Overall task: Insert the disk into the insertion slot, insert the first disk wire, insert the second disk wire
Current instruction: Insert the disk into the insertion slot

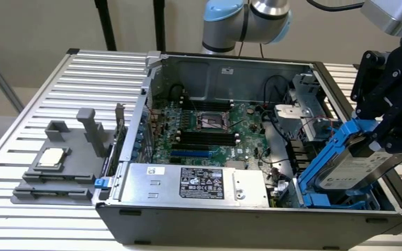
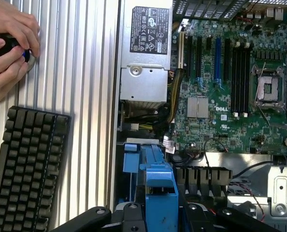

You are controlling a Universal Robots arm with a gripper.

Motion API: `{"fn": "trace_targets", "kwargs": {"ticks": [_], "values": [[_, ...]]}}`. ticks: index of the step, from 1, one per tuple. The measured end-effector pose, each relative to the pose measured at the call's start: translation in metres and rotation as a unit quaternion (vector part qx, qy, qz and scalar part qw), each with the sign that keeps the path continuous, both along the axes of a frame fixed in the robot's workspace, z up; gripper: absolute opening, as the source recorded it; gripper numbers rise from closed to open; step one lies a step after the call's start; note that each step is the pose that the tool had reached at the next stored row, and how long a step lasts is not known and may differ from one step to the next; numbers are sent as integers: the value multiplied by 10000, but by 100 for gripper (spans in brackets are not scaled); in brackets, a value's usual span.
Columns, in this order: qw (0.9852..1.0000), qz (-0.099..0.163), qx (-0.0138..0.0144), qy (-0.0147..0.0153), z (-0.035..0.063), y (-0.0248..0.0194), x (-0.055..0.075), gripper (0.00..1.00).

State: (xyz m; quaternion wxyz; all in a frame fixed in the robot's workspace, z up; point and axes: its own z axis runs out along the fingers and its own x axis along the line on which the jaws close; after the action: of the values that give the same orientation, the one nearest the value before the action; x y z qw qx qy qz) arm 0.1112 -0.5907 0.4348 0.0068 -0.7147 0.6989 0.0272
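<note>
**Exterior view.** You see the open computer case (image 1: 257, 219) standing on the slatted worktop (image 1: 40, 94). The gripper (image 1: 382, 138) is closed on the upper end of the disk (image 1: 355, 170). The disk is tilted in its blue carrier at the corner of the case on the exterior view's right. Its lower end meets the insertion slot (image 1: 351, 201); you cannot tell how far it has entered. The power supply (image 1: 194, 183) lies just beside the slot, and the motherboard (image 1: 208, 130) lies behind it. A grey fixture (image 1: 61, 167) sits on the worktop on the exterior view's left.

**Wrist view.** The gripper (image 2: 158, 215) clamps the disk's blue carrier (image 2: 155, 176) between its black fingers (image 2: 129, 212). Beyond the case, a keyboard (image 2: 27, 164) rests on the worktop. A person's hands (image 2: 8, 48) hold a small dark object.
</note>
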Motion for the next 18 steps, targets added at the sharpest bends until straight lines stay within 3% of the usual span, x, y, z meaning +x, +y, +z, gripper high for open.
{"fn": "trace_targets", "kwargs": {"ticks": [5, 18], "values": [[10000, 28, 35, 0, -22, 6, 0, 32], [10000, 85, 40, 0, -71, 7, 0, 32]]}}
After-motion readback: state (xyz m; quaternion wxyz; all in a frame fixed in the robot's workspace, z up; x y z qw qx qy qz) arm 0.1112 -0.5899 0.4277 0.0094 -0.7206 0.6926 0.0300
